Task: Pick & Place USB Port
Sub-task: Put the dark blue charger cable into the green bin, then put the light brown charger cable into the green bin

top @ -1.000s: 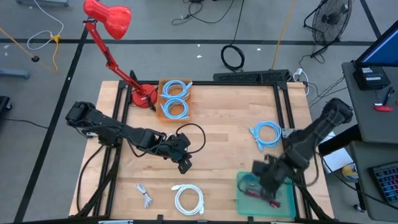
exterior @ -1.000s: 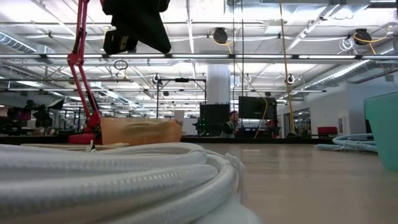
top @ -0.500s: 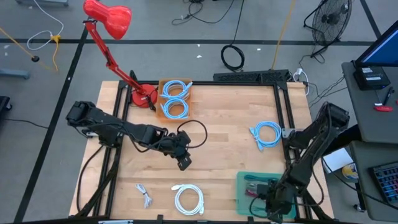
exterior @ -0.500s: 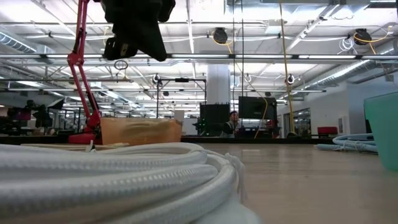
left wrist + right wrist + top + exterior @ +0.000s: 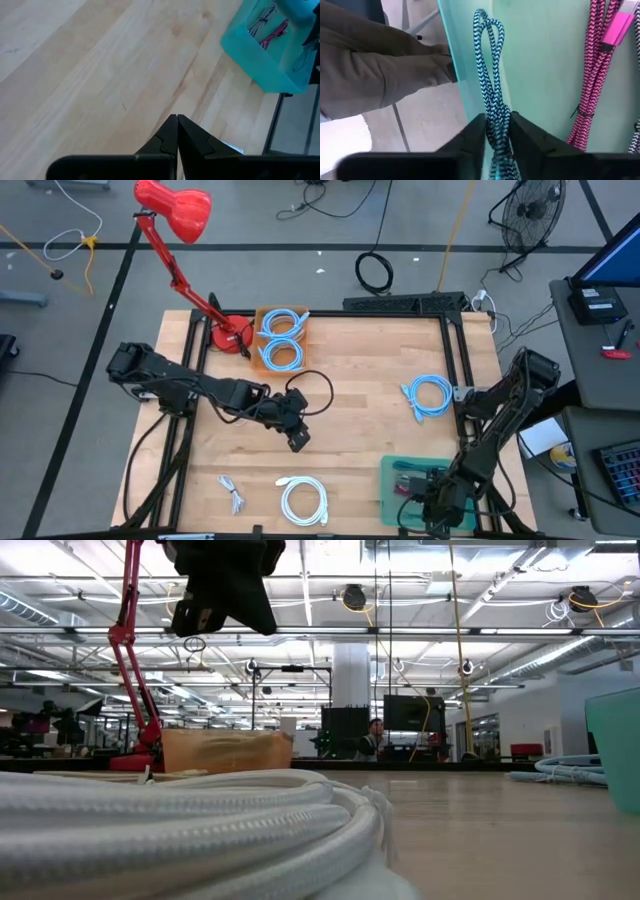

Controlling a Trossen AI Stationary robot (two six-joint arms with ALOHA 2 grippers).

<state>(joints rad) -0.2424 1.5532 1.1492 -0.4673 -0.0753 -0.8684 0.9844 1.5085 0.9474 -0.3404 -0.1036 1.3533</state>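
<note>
One blue-black braided cable sits pinched in the right hand, inside the teal bin.

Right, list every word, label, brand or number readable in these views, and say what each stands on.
None can be read.
Monitor at the high view's right edge: its screen shows no legible text.
Teal bin, cardboard box, red lamp: no print visible.
Screens in the room in the low view: too blurred.

Lamp back-left, box beside it — bin front-right.
</note>
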